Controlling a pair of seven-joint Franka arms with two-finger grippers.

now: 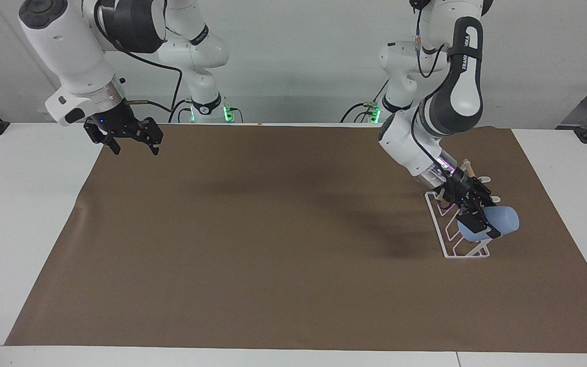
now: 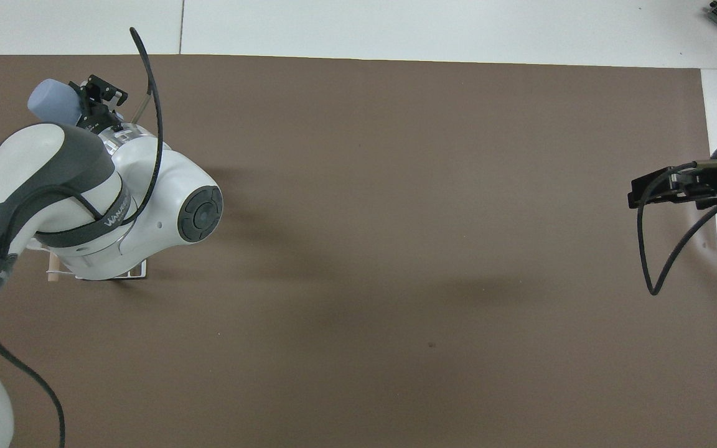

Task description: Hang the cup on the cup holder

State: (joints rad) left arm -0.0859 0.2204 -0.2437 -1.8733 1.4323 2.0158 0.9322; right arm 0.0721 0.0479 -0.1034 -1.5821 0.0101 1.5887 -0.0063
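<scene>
Though held, the cup [image 1: 497,223] hides the rack's [image 1: 444,239] prongs (partly).

Left gripper [image 1: 479,220] angled low with jaws clamped; right gripper [image 1: 130,145] raised, jaws spread.

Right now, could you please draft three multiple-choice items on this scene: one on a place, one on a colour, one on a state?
1. Where is the cup?
A. at the cup holder, toward the left arm's end of the table
B. on the white tabletop
C. under the right gripper

2. What colour is the cup?
A. red
B. light blue
C. green

3. How do the grippers stand?
A. both open
B. both shut on cups
C. left gripper shut on the cup, right gripper open and empty

Key:
1 A: the cup lies tilted over the white wire rack.
2 B: its body is pale blue.
3 C: black fingers clamp the cup; the right gripper's fingertips stand apart, above the brown mat's edge.
</scene>
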